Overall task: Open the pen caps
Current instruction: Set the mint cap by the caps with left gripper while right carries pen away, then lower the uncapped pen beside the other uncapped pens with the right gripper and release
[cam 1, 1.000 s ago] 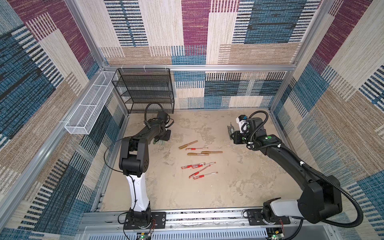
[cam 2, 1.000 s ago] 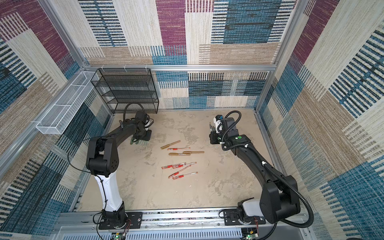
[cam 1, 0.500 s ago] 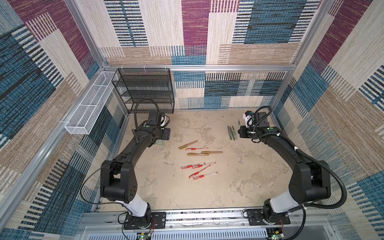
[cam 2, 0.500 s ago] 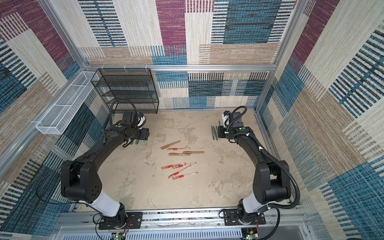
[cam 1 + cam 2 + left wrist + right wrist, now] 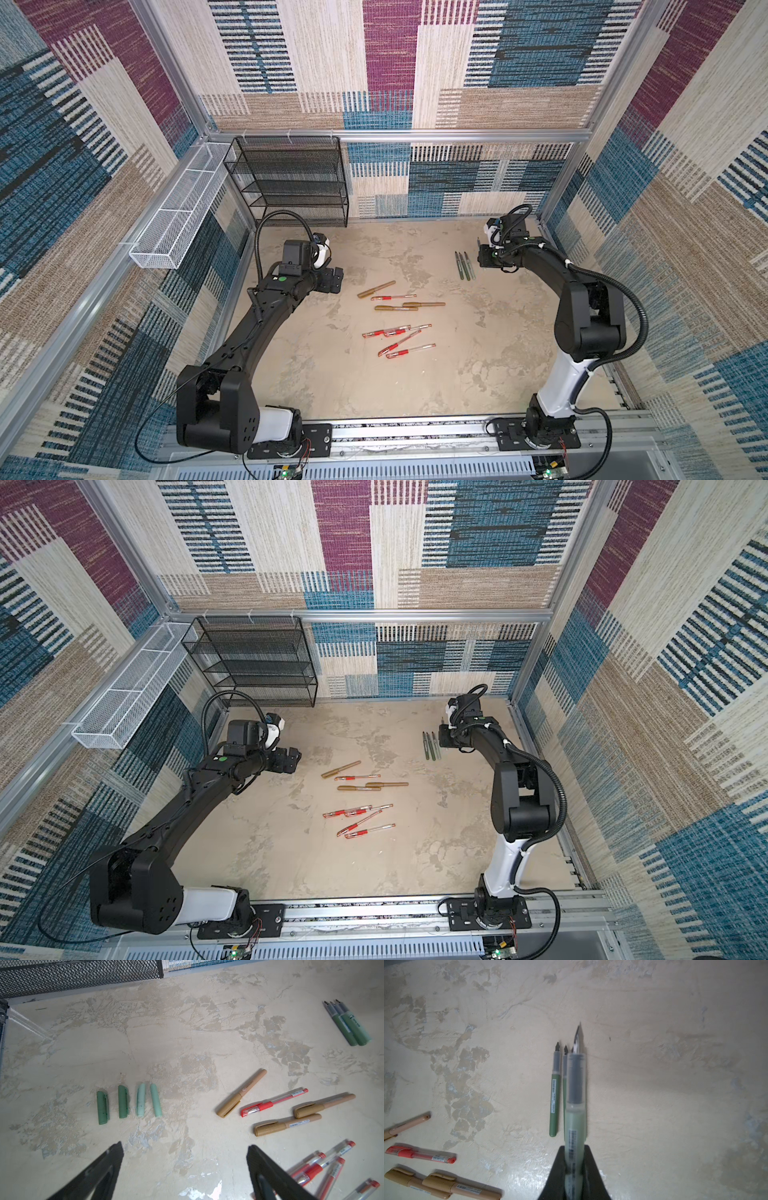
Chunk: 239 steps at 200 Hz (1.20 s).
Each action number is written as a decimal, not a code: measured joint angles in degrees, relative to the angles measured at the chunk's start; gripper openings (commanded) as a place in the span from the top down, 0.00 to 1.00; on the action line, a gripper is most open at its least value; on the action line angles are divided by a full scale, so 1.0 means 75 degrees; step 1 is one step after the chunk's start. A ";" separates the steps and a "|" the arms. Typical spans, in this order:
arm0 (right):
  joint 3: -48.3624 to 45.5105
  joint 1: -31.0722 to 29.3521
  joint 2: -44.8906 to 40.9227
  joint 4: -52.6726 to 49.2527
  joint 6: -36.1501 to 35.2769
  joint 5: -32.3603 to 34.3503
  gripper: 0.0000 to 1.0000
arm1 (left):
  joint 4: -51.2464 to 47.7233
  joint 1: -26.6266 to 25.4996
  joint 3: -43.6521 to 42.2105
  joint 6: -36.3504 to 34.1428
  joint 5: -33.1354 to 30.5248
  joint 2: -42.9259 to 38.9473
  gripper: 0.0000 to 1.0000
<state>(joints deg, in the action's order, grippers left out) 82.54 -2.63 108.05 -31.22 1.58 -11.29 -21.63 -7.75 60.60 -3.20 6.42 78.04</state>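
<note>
- Left wrist view: the left claw (image 5: 185, 1159) is standing spread wide, with nothing between its fingers (image 5: 113, 1164).
- Green caps (image 5: 123, 1102): four, two dark and two pale, are lying side by side in a row on the left part of the table (image 5: 187, 1032), clear of the claw and near the black mesh rack (image 5: 83, 976).
- Right claw (image 5: 574, 1148): it is pinching a pale green pen (image 5: 576, 1105) by its back end, holding the bare tip above the table.
- Green pens (image 5: 463, 266): three uncapped ones are lying close together at the far right, just beside the right claw.
- Gold pens (image 5: 376, 289): three are lying in the middle with their caps on.
- Red pens (image 5: 399, 332): one is sitting among the gold ones and four are clustering nearer, all capped.
</note>
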 measured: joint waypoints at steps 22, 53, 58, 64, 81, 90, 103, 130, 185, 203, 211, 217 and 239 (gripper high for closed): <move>0.0358 0.0006 0.0460 -0.0108 -0.0131 0.0119 0.97 | 0.0131 0.0137 0.0003 0.0003 0.0172 -0.0050 0.01; 0.0746 0.0032 0.1032 -0.0230 -0.0280 0.0184 0.96 | 0.0181 0.0341 -0.0026 0.0009 0.0230 -0.0122 0.00; 0.0790 0.0041 0.1107 -0.0239 -0.0306 0.0184 0.96 | 0.0187 0.0385 -0.0041 0.0017 0.0248 -0.0146 0.00; 0.0845 0.0055 0.1204 -0.0268 -0.0329 0.0181 0.96 | 0.0192 0.0431 -0.0052 0.0035 0.0271 -0.0166 0.00; 0.0950 0.0105 0.1431 -0.0291 -0.0364 0.0181 0.95 | 0.0210 0.0536 -0.0055 0.0061 0.0370 -0.0187 0.00; 0.0991 0.0117 0.1527 -0.0309 -0.0391 0.0163 0.95 | 0.0216 0.0583 -0.0055 0.0061 0.0391 -0.0195 0.01; 0.1049 0.0137 0.1679 -0.0332 -0.0417 0.0137 0.94 | 0.0221 0.0641 -0.0055 0.0070 0.0399 -0.0213 0.01; 0.1116 0.0140 0.1938 -0.0379 -0.0420 0.0082 0.91 | 0.0227 0.0799 -0.0067 0.0216 0.0446 -0.0265 0.01; 0.1314 0.0140 0.2151 -0.0393 -0.0420 -0.0093 0.79 | 0.0233 0.0970 -0.0102 0.0434 0.0597 -0.0280 0.01; 0.1343 0.0140 0.2151 -0.0431 -0.0420 -0.0096 0.78 | 0.0230 0.1011 -0.0108 0.0443 0.0621 -0.0280 0.01; 0.1343 0.0140 0.2148 -0.0443 -0.0420 -0.0096 0.78 | 0.0233 0.1017 -0.0108 0.0458 0.0624 -0.0280 0.01; 0.1343 0.0140 0.2148 -0.0452 -0.0417 -0.0099 0.77 | 0.0233 0.1020 -0.0108 0.0463 0.0624 -0.0280 0.01; 0.1343 0.0140 0.2066 -0.0493 -0.0417 -0.0143 0.77 | 0.0233 0.1032 -0.0108 0.0469 0.0641 -0.0280 0.01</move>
<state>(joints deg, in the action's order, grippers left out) 92.62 -1.58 123.55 -34.92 -1.54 -12.36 -19.88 -0.01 59.79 0.32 11.22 75.94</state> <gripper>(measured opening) 0.228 0.990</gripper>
